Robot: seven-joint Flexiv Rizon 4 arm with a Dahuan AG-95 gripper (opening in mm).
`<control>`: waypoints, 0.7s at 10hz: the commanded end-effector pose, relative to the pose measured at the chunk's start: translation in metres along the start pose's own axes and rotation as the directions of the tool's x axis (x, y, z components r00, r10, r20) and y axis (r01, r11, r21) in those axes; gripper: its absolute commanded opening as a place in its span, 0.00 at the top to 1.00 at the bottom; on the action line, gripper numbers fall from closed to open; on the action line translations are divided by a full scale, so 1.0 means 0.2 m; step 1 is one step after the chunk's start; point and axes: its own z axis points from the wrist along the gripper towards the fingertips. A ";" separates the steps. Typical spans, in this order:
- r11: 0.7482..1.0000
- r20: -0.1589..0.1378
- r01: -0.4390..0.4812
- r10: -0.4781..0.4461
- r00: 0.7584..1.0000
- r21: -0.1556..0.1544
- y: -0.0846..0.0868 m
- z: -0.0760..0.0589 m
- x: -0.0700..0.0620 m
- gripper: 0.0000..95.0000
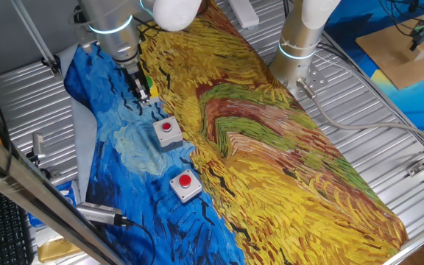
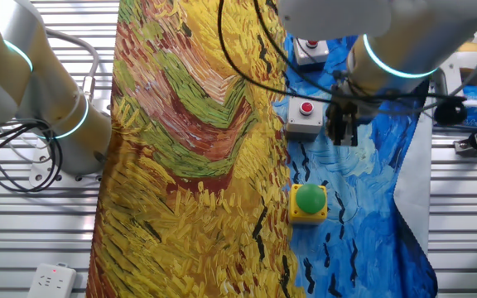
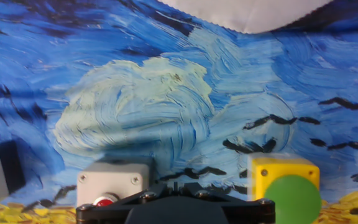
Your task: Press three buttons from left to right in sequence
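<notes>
Three buttons sit on the blue part of the painted cloth. The green-capped button on a yellow base [image 2: 309,201] also shows at the lower right of the hand view [image 3: 288,186]; in one fixed view only a small part of it [image 1: 148,85] shows behind the fingers. The middle red button [image 1: 168,131] [image 2: 305,114] [image 3: 112,183] and the other red button [image 1: 185,184] [image 2: 309,48] have grey bases. My gripper [image 1: 140,90] [image 2: 343,132] [image 3: 175,185] hovers over the cloth between the green and middle red buttons, touching neither. Its fingertips meet.
The painted cloth [image 1: 271,147] covers the table's middle, over a ribbed metal top [image 1: 359,96]. A second robot's base [image 1: 300,44] stands at the far side. A white power strip [image 2: 52,280] and a metal cylinder with a cable [image 1: 98,213] lie at the table edges.
</notes>
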 end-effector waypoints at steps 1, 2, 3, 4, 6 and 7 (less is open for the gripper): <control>1.000 -0.007 -0.004 0.004 1.000 0.005 0.01 0.00 -0.01 1.00; 1.000 -0.007 -0.003 0.003 1.000 0.006 0.01 0.00 -0.01 1.00; 1.000 -0.010 -0.003 0.003 1.000 0.014 0.01 0.01 -0.01 1.00; 1.000 -0.010 -0.005 0.005 1.000 0.018 0.01 0.02 -0.02 1.00; 1.000 -0.011 -0.012 0.012 1.000 0.016 0.01 0.03 -0.02 1.00; 1.000 -0.011 -0.011 0.011 1.000 0.007 0.01 0.03 -0.02 1.00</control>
